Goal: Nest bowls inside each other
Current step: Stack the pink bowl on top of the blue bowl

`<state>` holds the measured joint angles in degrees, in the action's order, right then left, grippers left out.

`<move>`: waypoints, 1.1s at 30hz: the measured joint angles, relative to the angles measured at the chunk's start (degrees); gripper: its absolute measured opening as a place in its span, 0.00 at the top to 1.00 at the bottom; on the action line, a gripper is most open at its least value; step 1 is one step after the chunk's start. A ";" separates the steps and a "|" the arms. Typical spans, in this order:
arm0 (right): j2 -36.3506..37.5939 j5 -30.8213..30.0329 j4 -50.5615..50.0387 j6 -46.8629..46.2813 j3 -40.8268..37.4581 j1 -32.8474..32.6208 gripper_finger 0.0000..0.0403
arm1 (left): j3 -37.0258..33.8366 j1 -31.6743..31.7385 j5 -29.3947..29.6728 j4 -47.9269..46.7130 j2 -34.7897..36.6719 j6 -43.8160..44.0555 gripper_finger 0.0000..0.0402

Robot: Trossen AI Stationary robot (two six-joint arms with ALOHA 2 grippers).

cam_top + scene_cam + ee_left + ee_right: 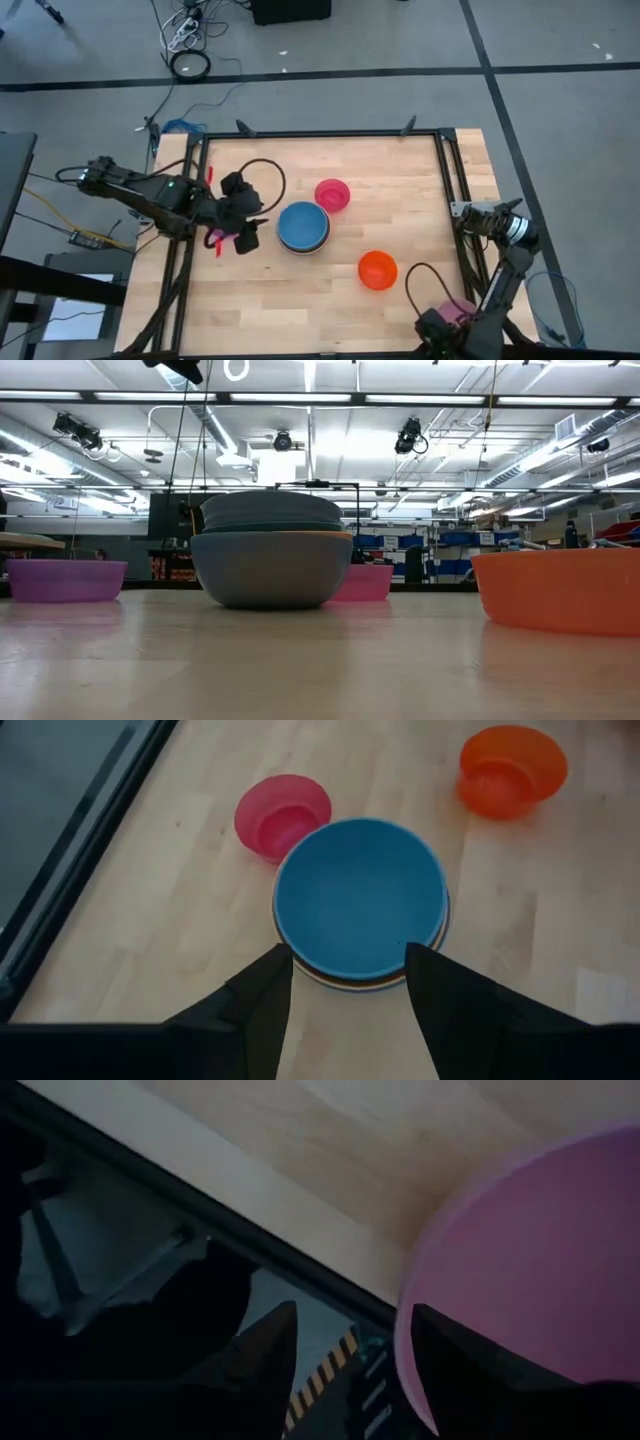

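A stack of nested bowls with a blue bowl (pixel 303 226) on top stands mid-table, also in the low view (pixel 272 555). My left gripper (pixel 247 236) hangs open to its left, above the table, fingers apart with nothing between them (pixel 350 982). A magenta bowl (pixel 332 195) and an orange bowl (pixel 377 270) stand alone on their bases. A purple bowl (pixel 459 308) sits at the near right corner. My right gripper (pixel 443 323) points down over its edge, open, with the bowl's rim (pixel 405 1335) in the gap between the fingers. My right gripper comes at the purple bowl from above, one finger (pixel 455 1370) over the bowl's inside and the other (pixel 265 1355) outside its rim. I cannot tell whether either finger touches the bowl. The bowl stands on the table.
A black metal frame (pixel 445 180) runs along the table's edges; its near right rail (pixel 230 1230) lies close beside the purple bowl. Bare wood lies between the stack and the orange bowl. Cables loop off both arms.
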<state>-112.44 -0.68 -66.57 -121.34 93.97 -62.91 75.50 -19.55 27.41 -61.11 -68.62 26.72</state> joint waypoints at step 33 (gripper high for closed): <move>-1.72 -1.87 -2.45 14.96 -9.68 9.05 0.99 | 13.53 -21.10 10.40 -17.39 -0.04 18.85 0.50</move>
<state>-114.16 -2.55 -69.02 -106.38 84.29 -53.86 89.03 -40.66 37.81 -78.50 -68.66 45.56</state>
